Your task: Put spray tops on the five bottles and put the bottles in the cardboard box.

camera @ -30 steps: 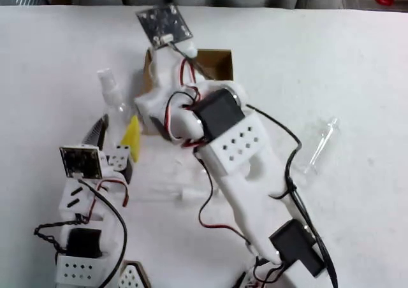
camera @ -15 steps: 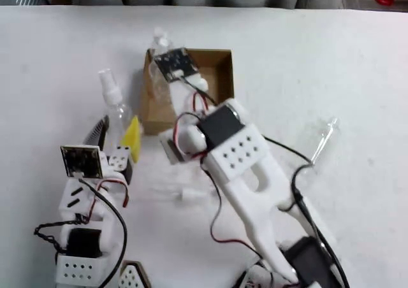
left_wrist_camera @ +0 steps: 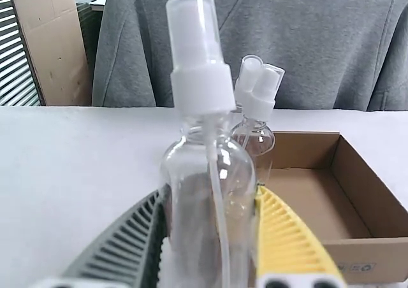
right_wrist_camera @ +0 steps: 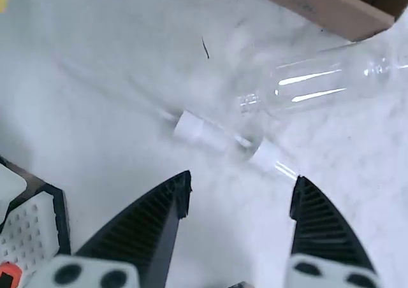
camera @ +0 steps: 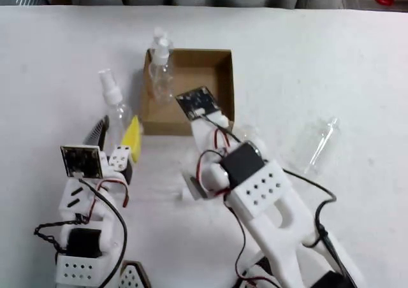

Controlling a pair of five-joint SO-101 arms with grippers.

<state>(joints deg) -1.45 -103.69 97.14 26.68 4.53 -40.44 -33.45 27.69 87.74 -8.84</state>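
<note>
My left gripper (left_wrist_camera: 209, 202) is shut on an upright clear bottle (left_wrist_camera: 204, 192) with a white spray top, its grey and yellow fingers on either side. From above, that bottle (camera: 113, 106) stands just left of the cardboard box (camera: 220, 55). Two more capped bottles (camera: 159, 65) stand at the box's far left corner. My right gripper (right_wrist_camera: 242, 181) is open over the table, just above a loose spray top (right_wrist_camera: 191, 127) lying flat. An uncapped bottle (right_wrist_camera: 331, 81) lies beside it, close to the box wall (right_wrist_camera: 306, 4).
Another uncapped clear bottle (camera: 317, 144) lies on its side at the right of the white table. The right arm (camera: 255, 186) stretches across the middle, in front of the box. Grey chairs stand behind the table's far edge.
The right arm has pulled back out of the box toward the near side, uncovering the two capped bottles at the box's far left corner. The left arm and its bottle have not moved.
</note>
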